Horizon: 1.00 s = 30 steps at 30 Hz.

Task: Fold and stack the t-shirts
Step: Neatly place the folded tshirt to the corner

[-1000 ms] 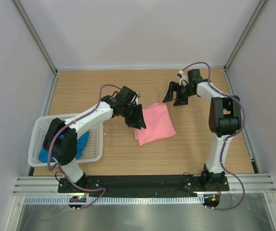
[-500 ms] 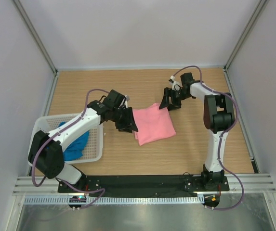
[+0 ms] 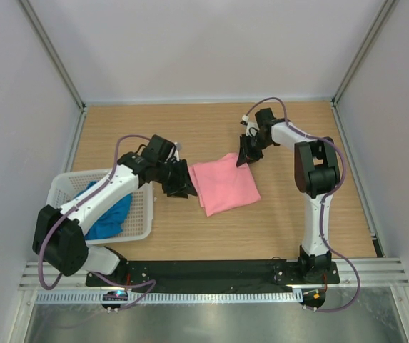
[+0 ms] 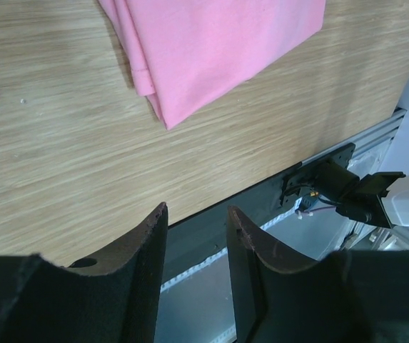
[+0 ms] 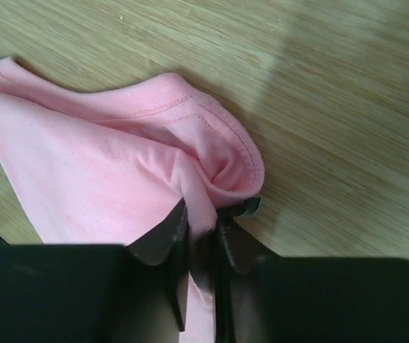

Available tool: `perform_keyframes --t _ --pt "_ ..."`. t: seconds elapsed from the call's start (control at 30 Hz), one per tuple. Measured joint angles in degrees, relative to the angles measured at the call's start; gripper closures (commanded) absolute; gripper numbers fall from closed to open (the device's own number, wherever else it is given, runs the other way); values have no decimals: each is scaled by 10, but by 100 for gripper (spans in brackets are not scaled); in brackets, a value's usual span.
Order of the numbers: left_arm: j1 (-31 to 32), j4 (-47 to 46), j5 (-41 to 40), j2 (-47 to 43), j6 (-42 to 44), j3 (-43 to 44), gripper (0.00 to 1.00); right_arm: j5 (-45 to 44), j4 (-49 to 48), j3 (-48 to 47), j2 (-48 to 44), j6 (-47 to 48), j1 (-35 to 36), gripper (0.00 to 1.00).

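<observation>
Wooden table [image 3: 283, 214] under both arms. We note the right gripper [image 5: 200, 239] clamped together on a raised fold at the stitched edge of the salmon pink t-shirt [image 5: 97, 179], with fabric bunched between its fingers. We see the left gripper [image 4: 197, 214] hanging above the table with fingers apart and nothing between them. That t-shirt lies just ahead of it, not touching. Behind the left gripper, the bright blue t-shirt [image 3: 108, 214] sits crumpled in the white basket [image 3: 141, 207].

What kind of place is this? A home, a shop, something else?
Probably a robot test cell, not a home: plain white walls on metal posts enclose a wooden table, with a left arm and a right arm bolted at its edge.
</observation>
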State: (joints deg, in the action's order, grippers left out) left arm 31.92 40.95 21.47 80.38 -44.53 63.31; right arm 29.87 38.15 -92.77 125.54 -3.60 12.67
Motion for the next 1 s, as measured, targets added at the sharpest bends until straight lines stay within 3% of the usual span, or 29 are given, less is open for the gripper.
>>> perform_keyframes --t 0.07,0.1,0.23,0.47,0.7,1.0 --pt "-5 4 0 -10 2 -3 60 -13 3 0 0 -6 0 97" --pt "-7 6 0 -15 4 -3 59 -20 3 0 0 -10 1 99" --pt "-13 18 -5 -37 23 -3 59 -65 8 0 -7 -36 6 99" --pt "-15 26 -10 -90 62 -29 57 -238 45 -25 -19 -44 12 99" --pt "-17 27 -10 -102 91 -58 57 -429 82 -107 25 12 -12 99" --pt "-18 25 -7 -41 125 -43 57 -564 47 -200 99 125 -94 99"
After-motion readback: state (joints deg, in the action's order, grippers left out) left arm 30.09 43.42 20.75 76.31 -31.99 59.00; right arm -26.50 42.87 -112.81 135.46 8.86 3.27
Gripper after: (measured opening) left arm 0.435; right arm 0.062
